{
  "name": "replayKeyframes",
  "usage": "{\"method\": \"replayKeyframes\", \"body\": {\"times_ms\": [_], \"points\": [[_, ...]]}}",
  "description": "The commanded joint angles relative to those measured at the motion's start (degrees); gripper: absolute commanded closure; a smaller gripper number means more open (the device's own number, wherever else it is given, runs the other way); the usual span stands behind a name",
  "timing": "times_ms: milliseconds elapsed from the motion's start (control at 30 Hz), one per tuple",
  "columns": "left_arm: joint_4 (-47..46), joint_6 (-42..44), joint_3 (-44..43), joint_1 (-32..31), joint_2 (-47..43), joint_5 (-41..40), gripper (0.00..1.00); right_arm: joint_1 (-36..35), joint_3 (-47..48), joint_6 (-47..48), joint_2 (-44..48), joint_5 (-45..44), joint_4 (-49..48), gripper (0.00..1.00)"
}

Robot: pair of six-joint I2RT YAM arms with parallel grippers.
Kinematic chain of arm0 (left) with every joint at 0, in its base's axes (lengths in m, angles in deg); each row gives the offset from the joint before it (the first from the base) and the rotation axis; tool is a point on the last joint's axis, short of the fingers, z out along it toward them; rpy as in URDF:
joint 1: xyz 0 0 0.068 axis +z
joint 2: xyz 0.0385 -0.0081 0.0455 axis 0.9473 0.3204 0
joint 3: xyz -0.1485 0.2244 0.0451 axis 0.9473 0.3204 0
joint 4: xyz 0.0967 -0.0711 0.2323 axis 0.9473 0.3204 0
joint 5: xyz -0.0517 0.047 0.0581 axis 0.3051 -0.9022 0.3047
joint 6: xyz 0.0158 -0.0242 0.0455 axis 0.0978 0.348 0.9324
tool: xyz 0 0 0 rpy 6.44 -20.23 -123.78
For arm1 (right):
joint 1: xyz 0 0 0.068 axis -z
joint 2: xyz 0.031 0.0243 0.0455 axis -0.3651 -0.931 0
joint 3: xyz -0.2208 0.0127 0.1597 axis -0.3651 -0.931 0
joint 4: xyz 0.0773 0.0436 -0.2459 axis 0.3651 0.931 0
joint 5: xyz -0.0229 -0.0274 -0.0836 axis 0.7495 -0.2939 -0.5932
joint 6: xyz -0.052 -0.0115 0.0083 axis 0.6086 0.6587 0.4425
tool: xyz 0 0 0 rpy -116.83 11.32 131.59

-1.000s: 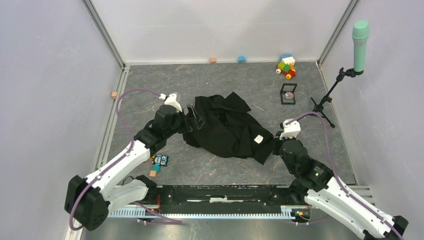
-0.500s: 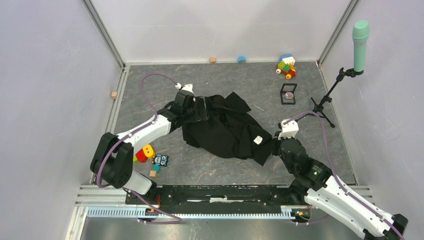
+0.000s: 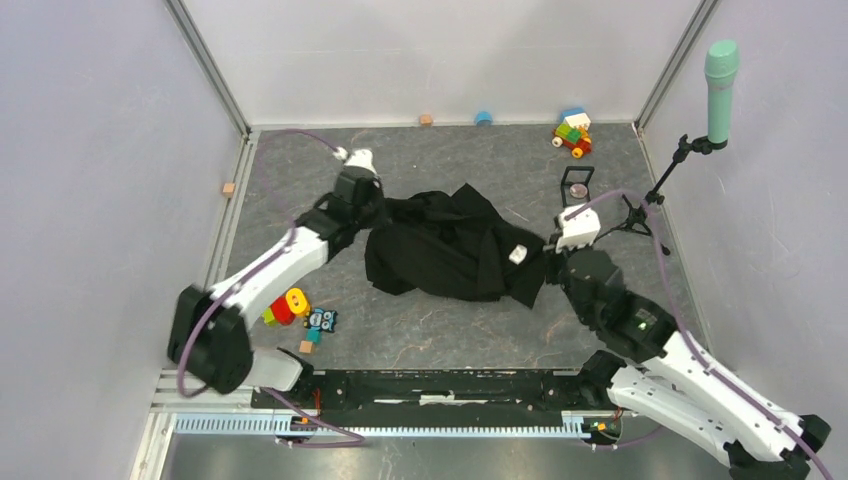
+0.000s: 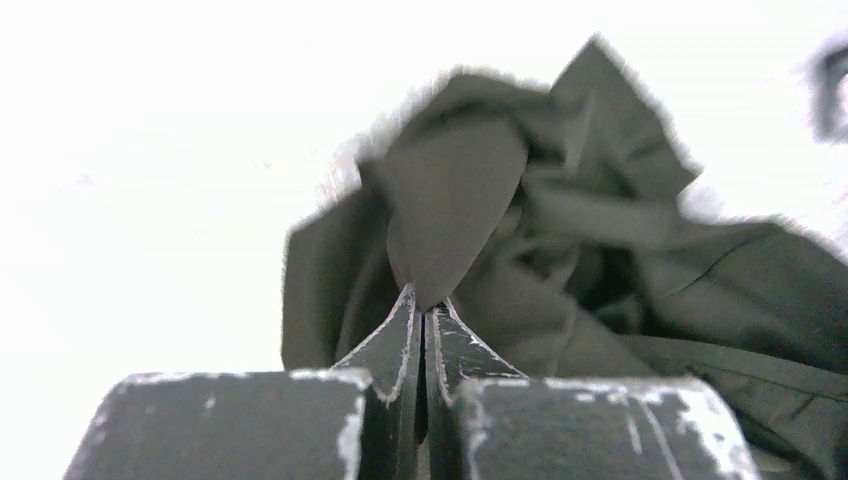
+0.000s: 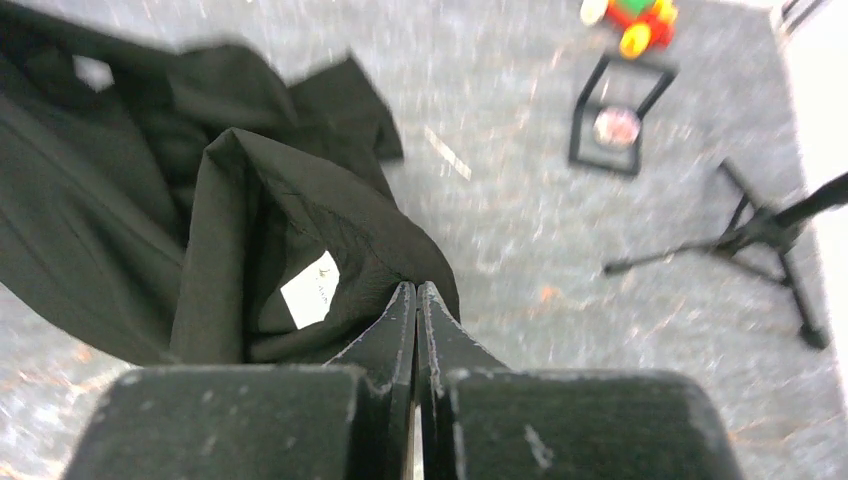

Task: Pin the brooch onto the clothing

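shirt: crumpled, frame centre | left gripper: clamped on its upper-left fold | right gripper: clamped on its right edge by label | brooch: upper right, in box, well apart from shirt | step: likely spreading shirt | next: draw ends apart, then free one gripper for brooch

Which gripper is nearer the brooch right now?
Right. The right gripper, shut on the shirt, is just near-side of the brooch; the left gripper holds the shirt's left side, farther off.
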Motion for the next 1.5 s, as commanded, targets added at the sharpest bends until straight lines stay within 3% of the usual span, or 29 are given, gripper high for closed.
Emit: {"method": "replayKeyframes", "body": {"times_ms": [0, 133, 267, 533, 700, 967, 1200, 1467], "points": [[2.43, 1.25, -7.71, 4.07, -15.74, -5.35, 0.98, 0.09, 14.85, 8.41, -1.60, -5.52, -2.50, 1.00], [6.70, 3.96, -15.43, 6.19, -24.77, -8.58, 0.98, 0.08, 29.84, 13.84, -4.35, -5.88, -3.46, 1.00], [7.36, 8.11, -23.11, 6.29, -32.08, -10.10, 0.98, 0.10, 43.89, 19.99, -5.92, -0.86, -6.90, 1.00], [13.11, 14.65, -40.91, 6.35, -34.67, -1.78, 0.98, 0.09, 62.41, 26.93, -10.06, 13.45, -8.95, 1.00], [16.33, 15.28, -47.47, 6.32, -35.66, 1.40, 0.98, 0.07, 65.90, 26.91, -10.87, 19.82, -9.40, 1.00], [20.32, 17.41, -54.73, 6.30, -33.68, 2.58, 0.98, 0.10, 68.98, 29.55, -12.41, 21.46, -15.81, 1.00], [20.75, 18.55, -54.31, 6.35, -33.90, 3.92, 0.98, 0.06, 70.47, 33.35, -13.22, 21.30, -22.90, 1.00], [21.49, 16.23, -57.88, 6.32, -37.75, 7.09, 0.98, 0.16, 67.05, 27.99, -8.07, 32.84, -29.58, 1.00]]}}
